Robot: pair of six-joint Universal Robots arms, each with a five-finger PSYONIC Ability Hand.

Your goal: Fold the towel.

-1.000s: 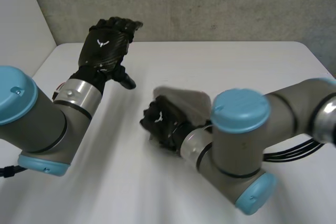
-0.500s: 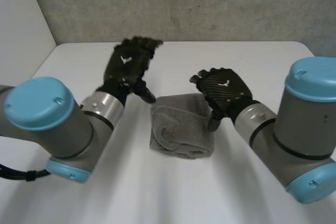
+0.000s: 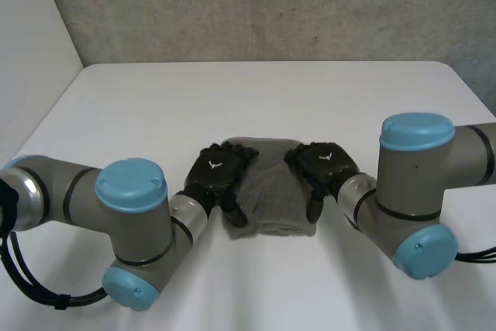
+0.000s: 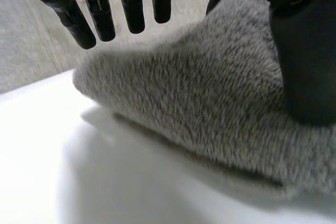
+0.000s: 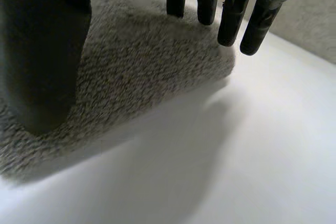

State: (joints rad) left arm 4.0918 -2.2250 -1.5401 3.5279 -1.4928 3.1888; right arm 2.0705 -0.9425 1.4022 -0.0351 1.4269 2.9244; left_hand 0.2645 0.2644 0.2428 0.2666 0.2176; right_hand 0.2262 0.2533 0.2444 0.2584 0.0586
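Now we flank the folded towel: left hand at nine o'clock, right hand at three, fingers straight, spread.

Towel: its left side hides under the left hand, its right side under the right hand.
Under the towel: hidden, and so are its inside layers.
Left arm: cut off at the side.
Right arm: cut off too.
Table: near edge and near corners are out of the picture.
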